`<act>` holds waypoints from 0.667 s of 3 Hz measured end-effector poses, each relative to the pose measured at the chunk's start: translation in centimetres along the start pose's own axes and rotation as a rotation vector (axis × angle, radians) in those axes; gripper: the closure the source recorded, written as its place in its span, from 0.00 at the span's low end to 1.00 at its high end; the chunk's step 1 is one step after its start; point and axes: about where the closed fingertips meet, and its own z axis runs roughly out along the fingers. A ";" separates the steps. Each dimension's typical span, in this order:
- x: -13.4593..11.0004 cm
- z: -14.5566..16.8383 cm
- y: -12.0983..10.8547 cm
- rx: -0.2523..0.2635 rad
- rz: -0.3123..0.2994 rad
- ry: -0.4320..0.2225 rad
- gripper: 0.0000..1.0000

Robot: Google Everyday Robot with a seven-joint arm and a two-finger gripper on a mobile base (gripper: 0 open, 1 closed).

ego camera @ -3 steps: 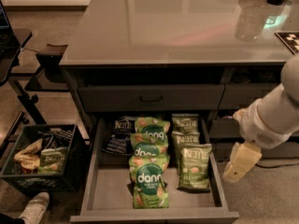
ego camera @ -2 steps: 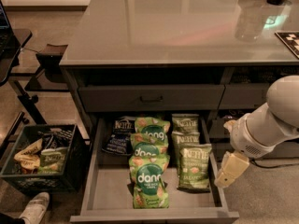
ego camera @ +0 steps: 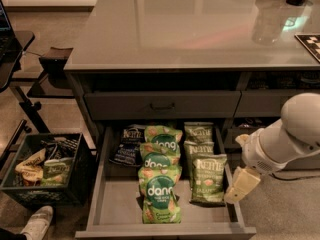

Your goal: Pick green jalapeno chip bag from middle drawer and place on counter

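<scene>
Looking into the dark grey middle drawer (ego camera: 117,204), we find the front olive-green crinkly chip bag (ego camera: 208,180) not yet picked; the cream gripper (ego camera: 239,186) hangs just beside it, wide open.

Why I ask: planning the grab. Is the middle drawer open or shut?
Open: the drawer is pulled out from under the counter, chip bags lying exposed inside. The tool hangs by its right wall.

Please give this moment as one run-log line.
gripper: at right edge of middle drawer, beside front green jalapeno chip bag | bag: lying in drawer, not lifted
</scene>
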 end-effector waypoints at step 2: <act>2.3 8.7 -3.6 0.059 0.121 -0.183 0.00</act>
